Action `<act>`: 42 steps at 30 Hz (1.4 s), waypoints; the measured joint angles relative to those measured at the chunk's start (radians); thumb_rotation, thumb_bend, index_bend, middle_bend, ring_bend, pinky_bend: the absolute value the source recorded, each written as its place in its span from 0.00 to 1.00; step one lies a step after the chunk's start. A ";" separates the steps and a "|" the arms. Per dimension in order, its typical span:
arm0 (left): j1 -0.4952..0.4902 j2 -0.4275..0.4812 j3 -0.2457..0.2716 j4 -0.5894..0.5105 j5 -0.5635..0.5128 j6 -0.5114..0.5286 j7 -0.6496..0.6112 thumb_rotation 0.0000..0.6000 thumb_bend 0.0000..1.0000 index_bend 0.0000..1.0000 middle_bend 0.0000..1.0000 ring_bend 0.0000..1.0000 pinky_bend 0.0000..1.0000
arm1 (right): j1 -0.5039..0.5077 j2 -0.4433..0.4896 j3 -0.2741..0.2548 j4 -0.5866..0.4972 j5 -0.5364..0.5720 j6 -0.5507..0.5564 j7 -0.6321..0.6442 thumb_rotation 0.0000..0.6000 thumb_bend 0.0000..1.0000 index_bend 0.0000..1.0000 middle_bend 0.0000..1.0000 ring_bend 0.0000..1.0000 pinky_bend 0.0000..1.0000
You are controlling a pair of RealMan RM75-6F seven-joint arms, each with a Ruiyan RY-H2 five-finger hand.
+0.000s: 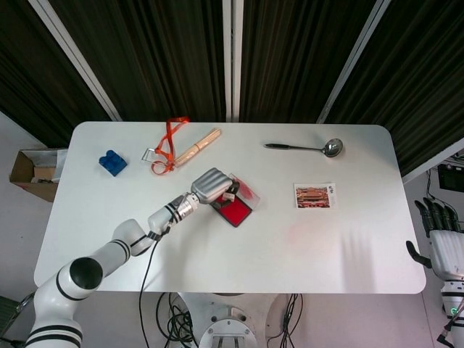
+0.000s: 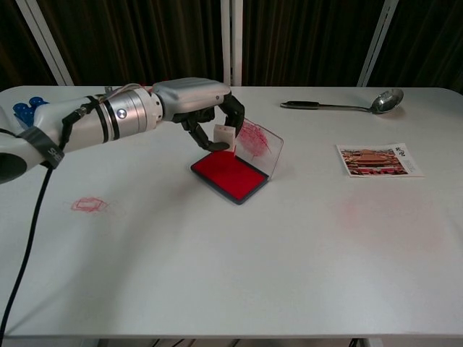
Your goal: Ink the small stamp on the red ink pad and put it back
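**Small stamp held above the red ink pad**

Far left, a cardboard box (image 1: 32,172) sits on the floor beside the white desk (image 1: 348,239). On the desk's left rear lies a blue block (image 1: 112,162), followed by an orange strap (image 1: 168,141) with a metal ring and, touching it, a wooden stick (image 1: 198,147) lying diagonally. A faint red stamp mark (image 2: 90,205) shows on the near-left surface in the chest view.

The left arm reaches in from the lower left. Its left hand (image 2: 192,105) pinches the small stamp (image 2: 223,136), a white block with a red underside, between thumb and fingers. The stamp hangs just above the rear edge of the red ink pad (image 2: 230,174), clear of the ink surface. The pad's clear lid (image 2: 261,142), smeared with red, stands tilted open at the rear right side of the pad.

Further right, a ladle (image 1: 307,148) lies along the rear of the desk, bowl to the right. A postcard (image 1: 315,196) lies flat, well apart from the pad. At the far right, off the desk edge, the right hand (image 1: 445,243) holds nothing, fingers straight and slightly apart.
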 measured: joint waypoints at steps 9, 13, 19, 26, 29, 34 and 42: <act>0.161 0.239 0.050 -0.347 -0.021 0.110 0.087 1.00 0.42 0.60 0.60 0.99 1.00 | 0.011 -0.010 -0.003 0.007 -0.011 -0.012 -0.002 1.00 0.23 0.00 0.00 0.00 0.00; 0.299 0.330 0.111 -0.464 -0.030 0.192 0.148 1.00 0.42 0.60 0.60 0.99 1.00 | 0.014 -0.010 -0.003 -0.002 -0.015 -0.013 -0.013 1.00 0.23 0.00 0.00 0.00 0.00; 0.430 0.364 0.165 -0.457 -0.042 0.271 0.157 1.00 0.42 0.60 0.60 0.99 1.00 | 0.016 -0.005 -0.006 -0.024 -0.021 -0.010 -0.042 1.00 0.23 0.00 0.00 0.00 0.00; 0.471 0.328 0.169 -0.360 -0.028 0.292 0.109 1.00 0.42 0.60 0.60 0.99 1.00 | 0.016 -0.002 -0.010 -0.054 -0.020 -0.010 -0.079 1.00 0.23 0.00 0.00 0.00 0.00; 0.477 0.309 0.165 -0.329 -0.020 0.290 0.090 1.00 0.42 0.60 0.60 0.99 1.00 | 0.013 0.001 -0.012 -0.062 -0.019 -0.006 -0.087 1.00 0.23 0.00 0.00 0.00 0.00; 0.488 0.283 0.161 -0.281 -0.004 0.293 0.065 1.00 0.42 0.60 0.60 0.99 1.00 | 0.009 0.006 -0.009 -0.063 -0.010 -0.002 -0.088 1.00 0.23 0.00 0.00 0.00 0.00; 0.498 0.248 0.163 -0.220 0.019 0.284 0.028 1.00 0.42 0.60 0.60 0.99 1.00 | 0.011 0.004 -0.010 -0.063 -0.011 -0.004 -0.092 1.00 0.23 0.00 0.00 0.00 0.00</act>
